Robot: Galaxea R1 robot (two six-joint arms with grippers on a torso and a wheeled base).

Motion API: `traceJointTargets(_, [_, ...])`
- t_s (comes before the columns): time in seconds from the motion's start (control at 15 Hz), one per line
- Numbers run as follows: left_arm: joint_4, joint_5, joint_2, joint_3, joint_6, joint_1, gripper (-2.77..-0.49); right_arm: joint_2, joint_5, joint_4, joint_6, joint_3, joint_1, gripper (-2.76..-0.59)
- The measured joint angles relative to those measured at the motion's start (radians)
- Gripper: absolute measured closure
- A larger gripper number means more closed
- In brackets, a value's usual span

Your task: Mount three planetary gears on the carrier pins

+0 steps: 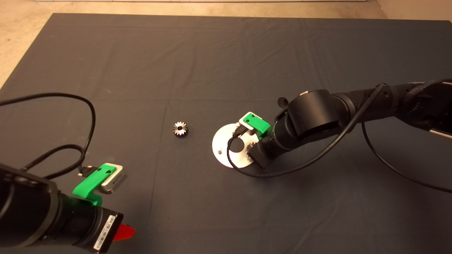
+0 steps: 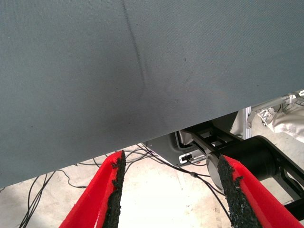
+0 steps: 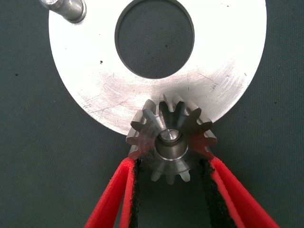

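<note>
A dark-steel toothed gear [image 3: 170, 142] is held in the right gripper's fingers at one pin [image 3: 168, 135] near the rim of the shiny silver disc [image 3: 228, 71], the pin's tip showing in its hole. Another pin [image 3: 66, 8] stands bare. A second gear [image 1: 180, 129] lies on the mat, apart from the disc.

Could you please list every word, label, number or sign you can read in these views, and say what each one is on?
No text can be read in any view.
White sticker on the left arm's wrist, head view: printed marks, too small to read.
Silver carrier disc, gear in the right gripper, loose gear on the mat: no markings visible.
</note>
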Motion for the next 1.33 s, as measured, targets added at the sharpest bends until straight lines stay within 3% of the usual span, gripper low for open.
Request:
traceJointTargets(0.53, [0.0,0.0,0.0,0.0,0.0,0.0,-1.31,-0.004,0.003,0.0,0.0,0.0,0.004,-0.9])
traceJointTargets(0.87, [0.0,-0.001,-0.001,0.0,0.0,0.0,-1.31,-0.014,0.003,0.0,0.001,0.0,0.014,-1.16])
traceJointTargets(1.0, [0.0,-0.001,-0.003,0.0,0.0,0.0,-1.31,-0.042,0.007,0.0,0.0,0.001,0.033,-1.29])
traceJointTargets(1.27, [0.0,-0.004,-0.003,0.0,0.0,0.0,-1.31,-0.133,0.0,0.0,-0.012,-0.004,0.043,-1.32])
traceJointTargets(1.33, [0.0,-0.005,-0.003,0.0,0.0,0.0,-1.31,-0.143,0.0,0.0,-0.02,-0.015,0.047,-1.44])
